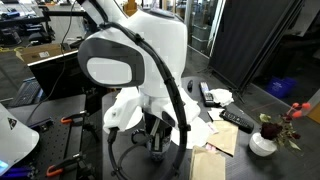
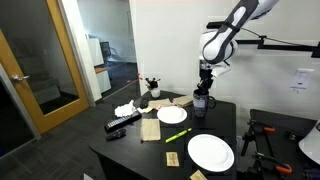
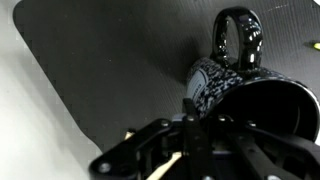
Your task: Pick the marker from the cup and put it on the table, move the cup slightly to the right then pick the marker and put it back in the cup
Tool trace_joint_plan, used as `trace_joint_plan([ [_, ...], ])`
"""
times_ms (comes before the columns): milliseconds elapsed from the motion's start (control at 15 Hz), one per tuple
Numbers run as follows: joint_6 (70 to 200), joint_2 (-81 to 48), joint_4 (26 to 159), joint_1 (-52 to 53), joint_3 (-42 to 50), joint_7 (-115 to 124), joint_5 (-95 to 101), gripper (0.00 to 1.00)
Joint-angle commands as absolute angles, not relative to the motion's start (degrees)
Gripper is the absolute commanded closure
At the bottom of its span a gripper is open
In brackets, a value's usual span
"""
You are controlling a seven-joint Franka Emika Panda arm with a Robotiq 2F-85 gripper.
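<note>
The cup (image 3: 235, 75), a dark mug with a side handle, stands on the dark table (image 3: 100, 60) near its far edge; it also shows in an exterior view (image 2: 202, 101). My gripper (image 3: 200, 125) comes down on it from above and its fingers are closed on the mug's rim wall, one finger outside and the other lost in the dark inside. In an exterior view the gripper (image 2: 204, 88) is right over the mug. The yellow-green marker (image 2: 177, 134) lies on the table between the two plates, apart from the cup.
Two white plates (image 2: 172, 115) (image 2: 210, 152) lie on the table. A remote (image 2: 122, 123), papers and crumpled white cloth (image 2: 126, 109) sit at the far side. A white vase with red flowers (image 1: 263, 143) stands near the edge. The table (image 2: 140, 150) drops off just beyond the mug.
</note>
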State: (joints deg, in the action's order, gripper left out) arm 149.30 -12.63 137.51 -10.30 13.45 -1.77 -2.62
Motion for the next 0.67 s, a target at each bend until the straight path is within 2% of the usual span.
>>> trace_joint_plan([
  [0, 147.5, -10.4, 138.3, -10.7, 13.9, 0.9, -0.5, 0.64],
  [600, 143.2, -1.6, 139.8, -10.5, 13.5, 0.7, 2.3, 0.01],
])
